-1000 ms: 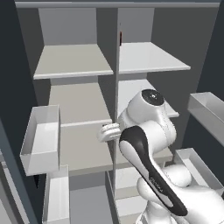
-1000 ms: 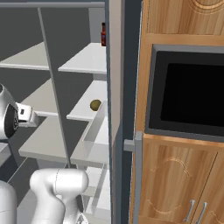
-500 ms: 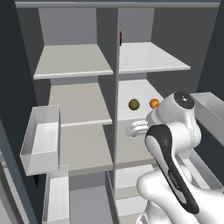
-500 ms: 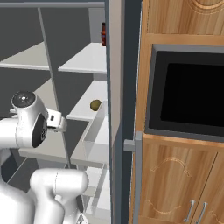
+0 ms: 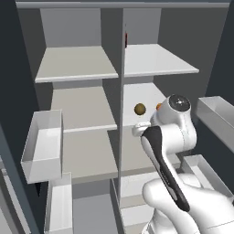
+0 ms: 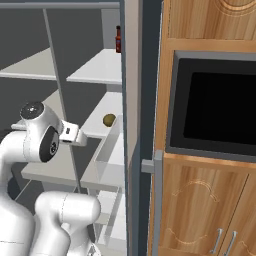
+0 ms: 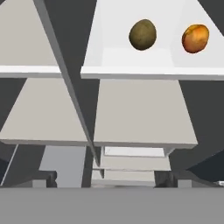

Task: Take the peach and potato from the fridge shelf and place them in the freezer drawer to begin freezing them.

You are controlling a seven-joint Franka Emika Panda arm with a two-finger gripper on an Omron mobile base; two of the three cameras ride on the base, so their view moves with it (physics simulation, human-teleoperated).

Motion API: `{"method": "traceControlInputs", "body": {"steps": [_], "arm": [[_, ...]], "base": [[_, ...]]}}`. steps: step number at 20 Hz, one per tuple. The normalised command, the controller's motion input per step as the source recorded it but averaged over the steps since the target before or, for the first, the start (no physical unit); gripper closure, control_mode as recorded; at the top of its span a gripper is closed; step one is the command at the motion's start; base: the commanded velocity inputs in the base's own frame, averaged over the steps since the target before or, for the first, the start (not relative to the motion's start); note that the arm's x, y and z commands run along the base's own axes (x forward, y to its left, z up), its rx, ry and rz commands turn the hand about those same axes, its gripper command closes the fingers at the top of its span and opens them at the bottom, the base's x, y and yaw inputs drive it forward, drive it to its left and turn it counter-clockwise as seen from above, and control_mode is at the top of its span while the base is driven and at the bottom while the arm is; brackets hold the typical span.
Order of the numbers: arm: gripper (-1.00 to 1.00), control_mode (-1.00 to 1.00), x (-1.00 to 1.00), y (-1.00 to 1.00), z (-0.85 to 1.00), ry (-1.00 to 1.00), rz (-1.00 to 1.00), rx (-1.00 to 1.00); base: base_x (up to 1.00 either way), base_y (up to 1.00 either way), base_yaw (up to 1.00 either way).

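The fridge stands open, split by a central divider into two columns of shelves. The fridge shelf (image 7: 131,61) that matters is the glossy white one in the right column, crossing the upper half of the hand view with its thin front edge running left to right.

The potato (image 7: 142,34) and the peach (image 7: 195,38) both sit on that shelf, well back from its edge, apart from each other, in the upper right of the hand view. In the left base view the potato (image 5: 140,109) shows at mid-frame just left of the arm's wrist, with a sliver of the peach (image 5: 158,106) peeking out beside the white joint.

The move ahead turns on this: both pieces lie above and to the right of where the hand camera points, the potato closer to its centre line, so it looks the easier first reach. The potato stands slightly taller than wide in that view.

The gripper (image 5: 140,129) points toward the shelves and holds nothing; whether its fingers are spread or closed cannot be told. The arm hides most of the peach in the left base view, and in the right base view the potato (image 6: 109,119) is a small blob by the door edge. I cannot pick out the freezer drawer with confidence.
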Motion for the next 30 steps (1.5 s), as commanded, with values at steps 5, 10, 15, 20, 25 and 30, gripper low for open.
{"method": "traceControlInputs", "body": {"steps": [5,10,15,20,25,30], "arm": [[-1.00,-1.00,0.41,-0.26,0.00,-0.01,-0.14,0.00],[-1.00,-1.00,0.33,-0.52,0.00,0.00,-0.14,0.00],[-1.00,-1.00,0.39,-0.22,0.00,-0.04,-0.08,0.00],[-1.00,-1.00,0.55,0.00,-0.01,-0.02,0.00,0.02],[-1.00,-1.00,0.48,-0.07,0.00,-0.01,0.00,0.06],[-1.00,-1.00,0.46,-0.03,0.00,0.00,0.00,0.04]], "base": [[0.00,0.00,0.00],[0.00,0.00,0.00],[0.00,0.00,0.00],[0.00,0.00,0.00],[0.00,0.00,0.00],[0.00,0.00,0.00]]}}
